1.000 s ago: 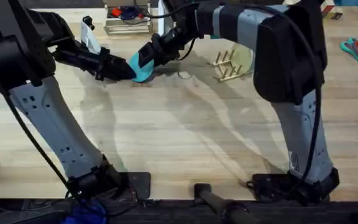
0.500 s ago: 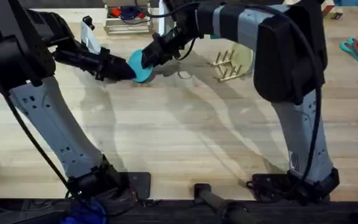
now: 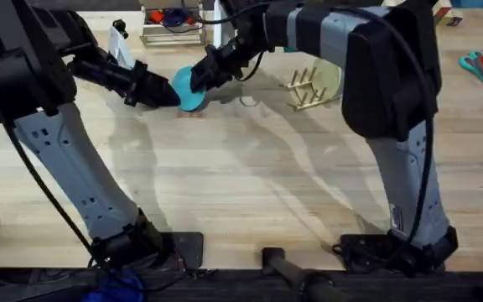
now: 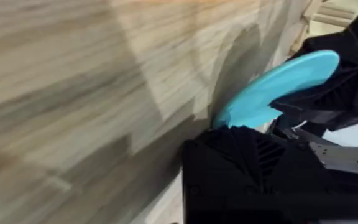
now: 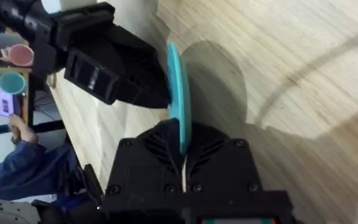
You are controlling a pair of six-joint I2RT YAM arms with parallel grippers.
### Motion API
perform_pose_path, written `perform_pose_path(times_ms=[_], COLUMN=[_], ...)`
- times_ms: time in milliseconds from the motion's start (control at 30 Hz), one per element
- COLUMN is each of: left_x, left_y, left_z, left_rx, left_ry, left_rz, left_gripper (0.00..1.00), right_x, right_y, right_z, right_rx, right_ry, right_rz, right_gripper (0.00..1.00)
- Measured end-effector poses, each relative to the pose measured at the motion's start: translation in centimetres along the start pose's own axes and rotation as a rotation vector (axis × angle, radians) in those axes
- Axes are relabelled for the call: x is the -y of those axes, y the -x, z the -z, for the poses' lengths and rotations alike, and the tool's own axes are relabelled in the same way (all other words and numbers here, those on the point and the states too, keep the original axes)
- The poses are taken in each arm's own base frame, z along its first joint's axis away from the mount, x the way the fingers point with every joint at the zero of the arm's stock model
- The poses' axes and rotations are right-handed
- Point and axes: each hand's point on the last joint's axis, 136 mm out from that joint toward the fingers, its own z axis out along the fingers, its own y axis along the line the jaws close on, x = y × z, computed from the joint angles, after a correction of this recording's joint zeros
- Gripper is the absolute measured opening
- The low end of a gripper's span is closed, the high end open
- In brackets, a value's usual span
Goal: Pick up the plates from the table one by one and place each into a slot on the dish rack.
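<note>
**Turquoise plate up on edge, right arm has it**

The right gripper (image 3: 198,80) has its jaws pinching the rim of the turquoise plate (image 3: 188,88), which stands tilted on edge toward the far side of the worktop (image 3: 250,184); the left gripper (image 3: 159,94) sits close against the plate's other face, though whether its jaws are spread I cannot tell; this looks like the pick-up step; next, I'd say, comes a lift and a carry across to the dish rack (image 3: 304,88) nearby, keeping the plate upright to slip between pegs; the plate is plain, thin, glossy, a solid blue-green.
</note>
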Motion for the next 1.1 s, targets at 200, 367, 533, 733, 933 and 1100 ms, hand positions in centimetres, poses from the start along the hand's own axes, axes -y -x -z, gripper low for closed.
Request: perform_pose_path(times_ms=[200, 367, 533, 733, 933, 1100], left_x=[0.8, 5.3, 5.8, 7.6, 7.9, 7.8], left_y=[-0.3, -0.3, -1.5, -2.5, -3.3, -3.3], left_z=[2.3, 9.1, 11.0, 12.1, 12.2, 12.3], left_rx=[0.008, 0.158, 0.186, 0.217, 0.207, 0.208], left_ry=[0.146, 0.418, 0.556, 0.643, 0.659, 0.665], left_rz=[0.008, -0.023, 0.037, 0.028, 0.052, 0.058], left_gripper=[0.041, 0.040, 0.040, 0.170, 0.683, 0.993], right_x=[0.6, 1.3, -0.4, -2.4, -3.2, -3.4], right_y=[0.2, 1.7, 2.8, 3.5, 3.4, 2.8], right_z=[0.7, 4.2, 6.5, 9.7, 13.3, 17.4], right_rx=[0.006, 0.023, 0.026, 0.027, 0.021, 0.023], right_ry=[0.004, -0.025, -0.083, -0.159, -0.261, -0.378], right_rz=[-0.017, -0.029, 0.043, 0.138, 0.162, 0.157], right_gripper=[0.031, 0.032, 0.032, 0.032, 0.032, 0.032])
